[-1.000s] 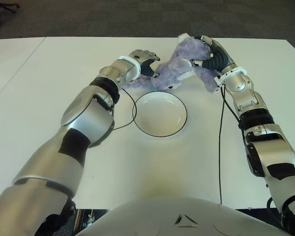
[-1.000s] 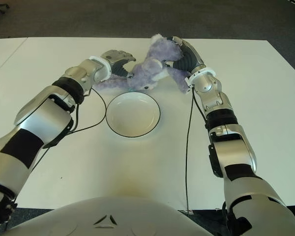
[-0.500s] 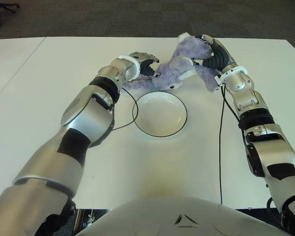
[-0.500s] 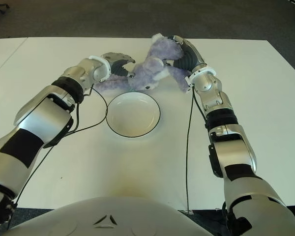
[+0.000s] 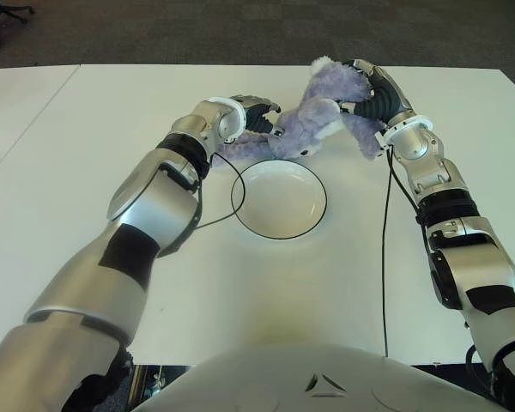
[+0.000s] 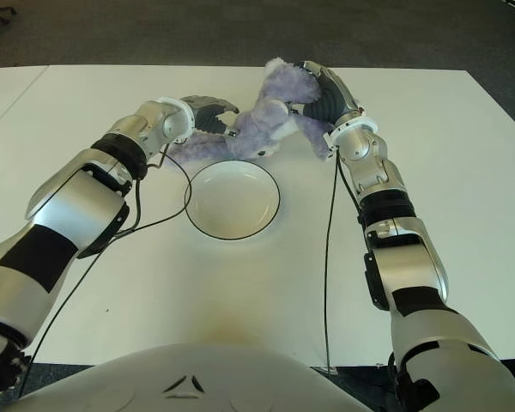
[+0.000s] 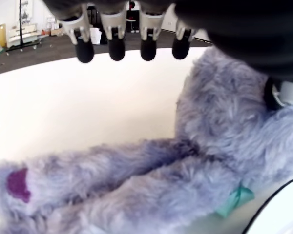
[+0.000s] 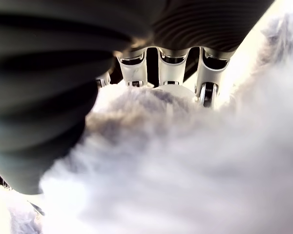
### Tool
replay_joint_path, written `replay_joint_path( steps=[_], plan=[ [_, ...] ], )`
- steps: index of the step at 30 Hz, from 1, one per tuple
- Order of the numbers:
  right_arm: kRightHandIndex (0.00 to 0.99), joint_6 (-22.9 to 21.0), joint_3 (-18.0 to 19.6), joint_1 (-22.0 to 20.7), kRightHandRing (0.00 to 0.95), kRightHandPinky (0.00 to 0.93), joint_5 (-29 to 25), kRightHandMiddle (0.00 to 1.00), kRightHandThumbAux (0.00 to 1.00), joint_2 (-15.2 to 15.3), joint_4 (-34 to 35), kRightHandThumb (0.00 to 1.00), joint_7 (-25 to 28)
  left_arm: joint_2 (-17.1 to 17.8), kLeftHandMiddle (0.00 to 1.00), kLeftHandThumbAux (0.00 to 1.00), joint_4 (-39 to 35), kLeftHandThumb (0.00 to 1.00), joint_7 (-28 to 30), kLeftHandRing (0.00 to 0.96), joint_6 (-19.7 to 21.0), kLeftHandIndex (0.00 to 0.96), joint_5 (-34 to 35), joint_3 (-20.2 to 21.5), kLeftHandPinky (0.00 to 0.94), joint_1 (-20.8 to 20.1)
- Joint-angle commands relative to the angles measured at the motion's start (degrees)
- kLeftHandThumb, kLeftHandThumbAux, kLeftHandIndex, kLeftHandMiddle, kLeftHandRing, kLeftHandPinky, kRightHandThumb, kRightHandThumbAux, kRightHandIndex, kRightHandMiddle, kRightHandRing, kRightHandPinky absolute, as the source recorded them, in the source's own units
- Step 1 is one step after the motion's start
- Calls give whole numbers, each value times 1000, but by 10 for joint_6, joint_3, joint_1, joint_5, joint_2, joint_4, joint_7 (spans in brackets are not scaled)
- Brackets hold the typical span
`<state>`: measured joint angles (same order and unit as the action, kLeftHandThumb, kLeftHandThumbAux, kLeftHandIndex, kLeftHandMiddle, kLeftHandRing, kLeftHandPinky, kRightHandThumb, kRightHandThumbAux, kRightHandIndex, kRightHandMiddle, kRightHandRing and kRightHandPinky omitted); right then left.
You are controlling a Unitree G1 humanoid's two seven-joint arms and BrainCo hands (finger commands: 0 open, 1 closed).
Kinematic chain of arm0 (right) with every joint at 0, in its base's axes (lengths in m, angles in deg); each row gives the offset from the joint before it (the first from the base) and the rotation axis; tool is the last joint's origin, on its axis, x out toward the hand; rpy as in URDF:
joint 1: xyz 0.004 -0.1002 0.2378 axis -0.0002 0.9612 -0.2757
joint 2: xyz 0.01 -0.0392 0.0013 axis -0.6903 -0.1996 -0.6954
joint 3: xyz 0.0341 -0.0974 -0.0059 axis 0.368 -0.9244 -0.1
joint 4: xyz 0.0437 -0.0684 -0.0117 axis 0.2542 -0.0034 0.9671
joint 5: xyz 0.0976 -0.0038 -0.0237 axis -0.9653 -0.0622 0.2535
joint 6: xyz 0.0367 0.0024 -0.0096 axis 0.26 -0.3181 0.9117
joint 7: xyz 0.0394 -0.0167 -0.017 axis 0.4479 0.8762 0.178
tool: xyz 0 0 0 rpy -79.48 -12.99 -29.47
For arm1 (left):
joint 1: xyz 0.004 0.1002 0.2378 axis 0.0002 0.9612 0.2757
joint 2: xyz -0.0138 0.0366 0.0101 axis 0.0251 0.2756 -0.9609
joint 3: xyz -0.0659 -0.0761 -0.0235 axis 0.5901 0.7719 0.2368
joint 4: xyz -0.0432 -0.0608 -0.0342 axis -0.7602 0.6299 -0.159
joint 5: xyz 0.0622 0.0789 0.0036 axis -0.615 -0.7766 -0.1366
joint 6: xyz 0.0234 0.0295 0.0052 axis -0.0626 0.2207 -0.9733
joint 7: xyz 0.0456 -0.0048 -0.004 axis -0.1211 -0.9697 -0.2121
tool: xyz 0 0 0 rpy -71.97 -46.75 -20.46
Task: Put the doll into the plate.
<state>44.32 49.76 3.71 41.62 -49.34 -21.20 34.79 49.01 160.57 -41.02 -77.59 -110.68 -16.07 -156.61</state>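
A: While the doll is gripped by the right hand, where is it kept?

B: It is held lifted just behind the plate, legs trailing on the worktop. The right hand's fingers are curled into the fur.

A: And the left hand?

B: It is seen beside the doll's legs, fingers extended with nothing held.
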Motion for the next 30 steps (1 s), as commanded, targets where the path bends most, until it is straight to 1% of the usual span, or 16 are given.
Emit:
replay_joint_path(
  steps=[1,6,9,11,17,25,30],
  plan=[
    [437,-7,-5,7,850,839,5,857,725,-5,11,685,-6,-19,0,243,-6,203,42,0,-11,0,27,20,0,9],
    [437,-12,-7,11,850,840,11,858,726,-4,19,684,-9,-25,0,269,-7,205,72,0,-11,0,59,48,0,13],
    [437,-15,-8,12,850,841,15,858,726,-5,23,684,-11,-27,0,285,-8,225,84,0,-12,0,72,61,0,15],
    [437,-18,-8,13,849,842,18,858,726,-5,26,684,-12,-27,0,299,-9,262,92,0,-11,0,83,71,0,14],
    [437,-23,-8,15,850,844,23,858,726,-6,32,684,-17,-14,0,299,-12,311,120,0,-13,0,107,99,0,6],
    [437,-25,-7,18,852,844,22,858,726,-7,36,684,-20,5,0,316,-24,304,143,0,-30,0,111,107,0,1],
    [437,-28,-5,20,851,841,18,858,726,-8,40,684,-15,19,0,317,-39,299,188,0,-43,0,121,112,0,-1]
  ],
)
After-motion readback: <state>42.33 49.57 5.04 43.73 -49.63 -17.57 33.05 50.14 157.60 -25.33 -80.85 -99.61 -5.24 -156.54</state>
